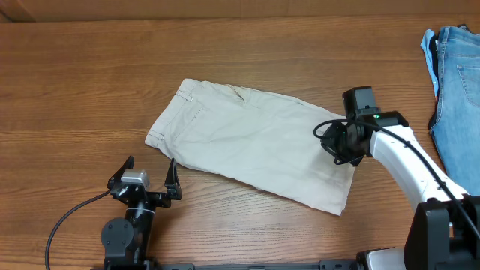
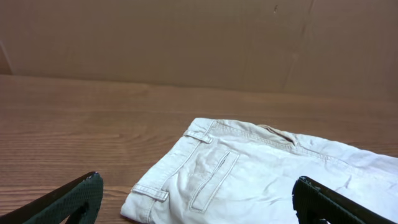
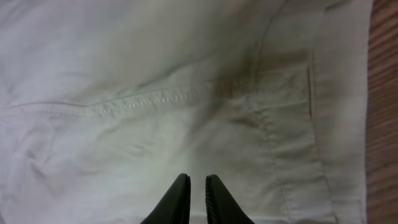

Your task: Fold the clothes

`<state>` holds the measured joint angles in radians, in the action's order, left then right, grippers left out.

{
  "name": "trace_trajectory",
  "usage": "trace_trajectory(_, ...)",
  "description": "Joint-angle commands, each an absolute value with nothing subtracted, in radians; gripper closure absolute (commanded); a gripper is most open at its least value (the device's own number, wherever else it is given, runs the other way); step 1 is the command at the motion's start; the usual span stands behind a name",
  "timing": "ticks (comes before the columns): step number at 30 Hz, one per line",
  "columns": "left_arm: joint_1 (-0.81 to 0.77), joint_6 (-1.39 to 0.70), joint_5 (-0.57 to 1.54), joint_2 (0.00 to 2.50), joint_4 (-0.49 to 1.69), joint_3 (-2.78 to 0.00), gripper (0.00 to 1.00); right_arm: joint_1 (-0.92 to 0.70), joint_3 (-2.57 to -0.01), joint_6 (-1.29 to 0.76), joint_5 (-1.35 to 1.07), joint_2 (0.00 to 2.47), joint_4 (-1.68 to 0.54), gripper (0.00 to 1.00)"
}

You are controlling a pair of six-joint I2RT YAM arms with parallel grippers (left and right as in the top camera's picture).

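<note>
The beige shorts (image 1: 251, 142) lie flat on the wooden table, folded lengthwise, with the waistband at the left and the leg hems at the right. The left wrist view shows the waistband, a belt loop and a welt pocket (image 2: 249, 174). My left gripper (image 1: 144, 182) is open and empty just in front of the waistband corner, its two fingers wide apart in the left wrist view (image 2: 198, 186). My right gripper (image 1: 336, 146) is over the hem end of the shorts. In the right wrist view (image 3: 198, 180) its fingers are nearly together above the cloth (image 3: 186, 93), with nothing seen between them.
Blue denim jeans (image 1: 457, 82) lie at the far right edge of the table, beside the right arm. Bare wooden tabletop (image 1: 90, 82) surrounds the shorts. A brown wall shows beyond the table (image 2: 186, 37).
</note>
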<state>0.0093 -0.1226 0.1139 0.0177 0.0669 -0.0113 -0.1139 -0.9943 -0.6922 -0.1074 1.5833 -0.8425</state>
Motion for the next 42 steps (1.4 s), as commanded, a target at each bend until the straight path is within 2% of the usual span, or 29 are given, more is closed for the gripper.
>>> trace_trajectory(1, 0.019, -0.104, 0.097, 0.017, 0.067, -0.005, 0.00, -0.115, -0.965, -0.722, -0.121, 1.611, -0.799, 0.87)
trace_trajectory(13, 0.019, -0.104, 0.097, 0.017, 0.067, -0.005, 0.00, -0.115, -0.965, -0.733, -0.133, 1.827, -0.677, 0.92)
trace_trajectory(20, 0.019, -0.104, 0.097, 0.017, 0.067, -0.005, 0.00, -0.103, -0.965, -0.693, -0.110, 1.842, -0.574, 0.85)
trace_trajectory(28, 0.019, -0.104, 0.097, 0.017, 0.067, -0.005, 0.00, -0.054, -0.965, -0.673, -0.099, 1.843, -0.468, 0.86)
trace_trajectory(38, 0.019, -0.104, 0.097, 0.017, 0.067, -0.005, 0.00, -0.017, -0.965, -0.624, -0.103, 1.888, -0.196, 0.86)
trace_trajectory(42, 0.019, -0.104, 0.097, 0.017, 0.067, -0.005, 0.00, -0.017, -0.978, -0.601, -0.183, 1.929, -0.090, 0.86)
